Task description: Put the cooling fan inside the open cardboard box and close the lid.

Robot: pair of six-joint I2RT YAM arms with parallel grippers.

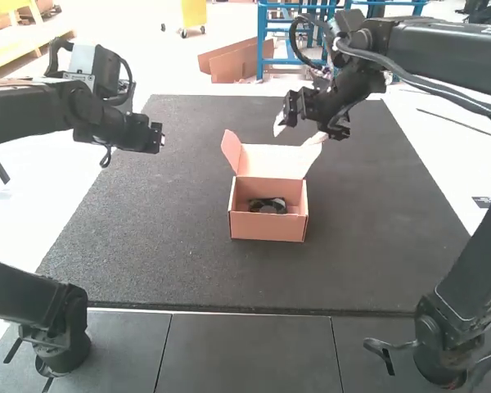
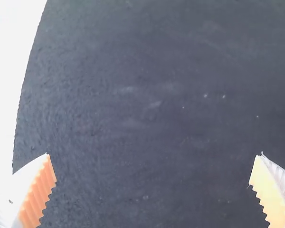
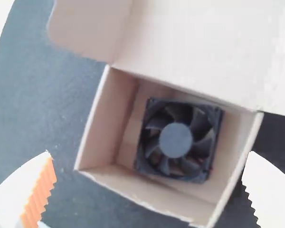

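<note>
Cardboard box (image 1: 268,219): we log it upright near the middle of the black mat (image 1: 131,237). Its lid (image 1: 272,160) stands open at the far side, and a side flap (image 1: 229,147) is raised at the left.

Cooling fan (image 1: 268,205): we find it lying flat on the floor of the box. In the right wrist view the cooling fan (image 3: 178,142) faces blades up and sits toward one corner, with the box walls (image 3: 102,128) around it.

Right gripper (image 1: 299,131): we place it in the air above the far edge of the box, beside the open lid. We cannot tell whether it touches the lid. Its white ribbed fingers (image 3: 35,194) are spread wide and hold nothing, and in its own wrist view the right gripper (image 3: 148,154) looks straight down into the box.

Left gripper (image 1: 157,137): we place it well apart from the box, over the left part of the mat. The left gripper (image 2: 152,161) is spread wide over bare mat (image 2: 147,95) and is empty.
</note>
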